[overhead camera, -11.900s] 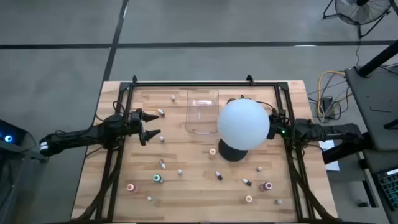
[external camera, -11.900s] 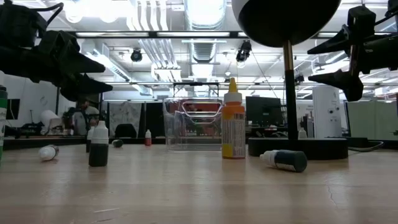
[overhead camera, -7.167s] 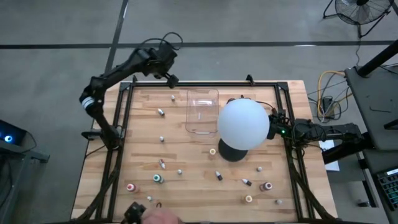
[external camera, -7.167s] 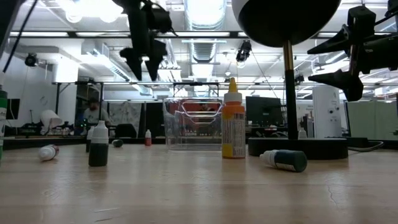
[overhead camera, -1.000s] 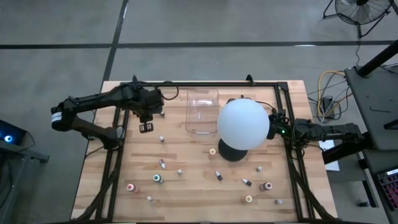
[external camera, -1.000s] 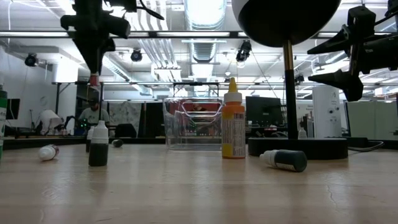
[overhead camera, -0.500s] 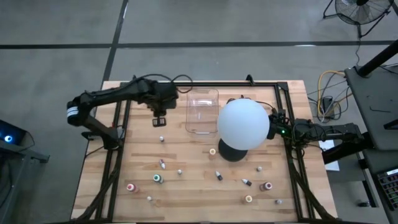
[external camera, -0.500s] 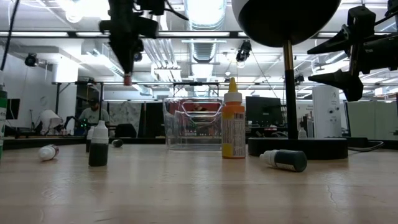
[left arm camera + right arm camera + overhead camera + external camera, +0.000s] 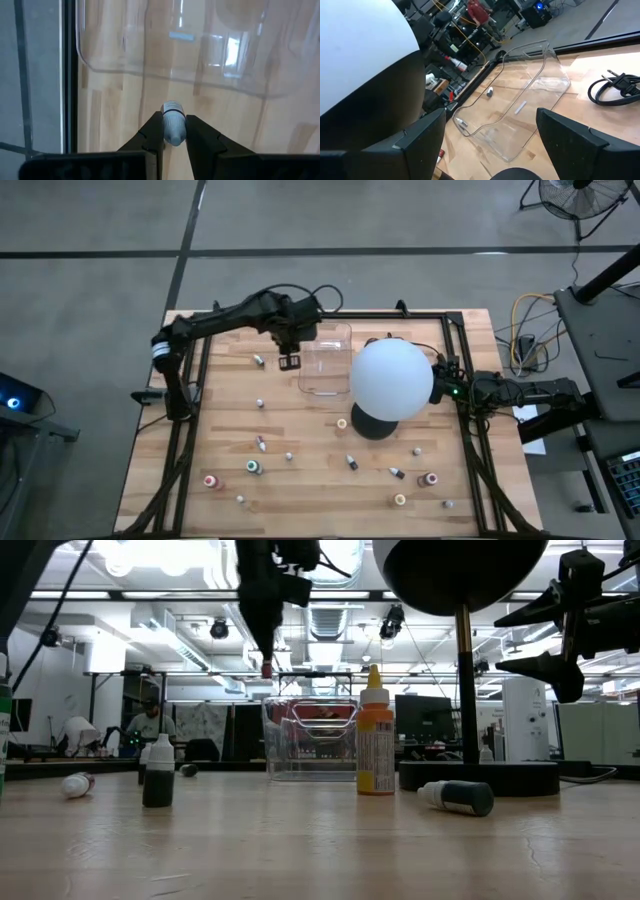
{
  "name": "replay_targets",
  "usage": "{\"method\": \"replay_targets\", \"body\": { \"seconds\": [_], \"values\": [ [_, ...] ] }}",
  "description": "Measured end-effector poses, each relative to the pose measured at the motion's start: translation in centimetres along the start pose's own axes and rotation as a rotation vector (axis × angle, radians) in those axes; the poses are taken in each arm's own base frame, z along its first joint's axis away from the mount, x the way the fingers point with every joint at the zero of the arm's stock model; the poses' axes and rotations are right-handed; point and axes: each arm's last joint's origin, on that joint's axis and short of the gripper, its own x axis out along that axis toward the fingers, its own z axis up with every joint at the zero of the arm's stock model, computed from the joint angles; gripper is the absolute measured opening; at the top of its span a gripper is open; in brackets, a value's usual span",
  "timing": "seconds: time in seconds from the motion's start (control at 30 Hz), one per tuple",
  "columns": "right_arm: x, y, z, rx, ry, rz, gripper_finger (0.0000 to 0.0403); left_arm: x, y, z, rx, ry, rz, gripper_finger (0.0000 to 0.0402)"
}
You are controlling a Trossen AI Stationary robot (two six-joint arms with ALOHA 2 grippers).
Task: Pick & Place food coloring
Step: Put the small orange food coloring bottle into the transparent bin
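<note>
Left claw: fingers pinched shut on a small bottle, pale body with a ribbed cap end poking out past the fingertips. In the high view this claw sits in the upper middle of the frame, just left of the clear tray; its arm runs from a base at the table's left edge, up and across to the right, with the wrist bent down. In the low view the claw hangs point-down in the upper middle, well above the table, a reddish tip showing at its lower end, just above and left of the tray.

Right claw: fingers spread wide, nothing between them. Its arm rests at the table's right edge, the claw tucked behind the white globe and mostly hidden in the high view.

Other bottles: loose across the lower half of the high view, among them a green one and a red one. In the low view an orange bottle stands upright at centre, a dark one upright at left, another dark one lying on its side at right.

Labels: the orange bottle carries a printed label, too small to read. The held bottle's colour is hard to tell in the wrist view.
</note>
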Motion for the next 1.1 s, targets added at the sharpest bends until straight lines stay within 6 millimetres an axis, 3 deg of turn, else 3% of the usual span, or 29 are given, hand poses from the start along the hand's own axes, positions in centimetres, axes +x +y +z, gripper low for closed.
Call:
{"method": "replay_targets", "body": {
  "seconds": [0.57,1.1],
  "values": [
    [0.0,0.0,0.0,0.0,0.0,0.0,0.0302,4.0,-3.1,3.7,0.027,0.016,-0.052,0.0041],
    [0.0,0.0,0.0,0.0,0.0,0.0,0.0302,8.8,-4.2,3.8,0.013,0.05,-0.108,0.0041]
  ]
}}
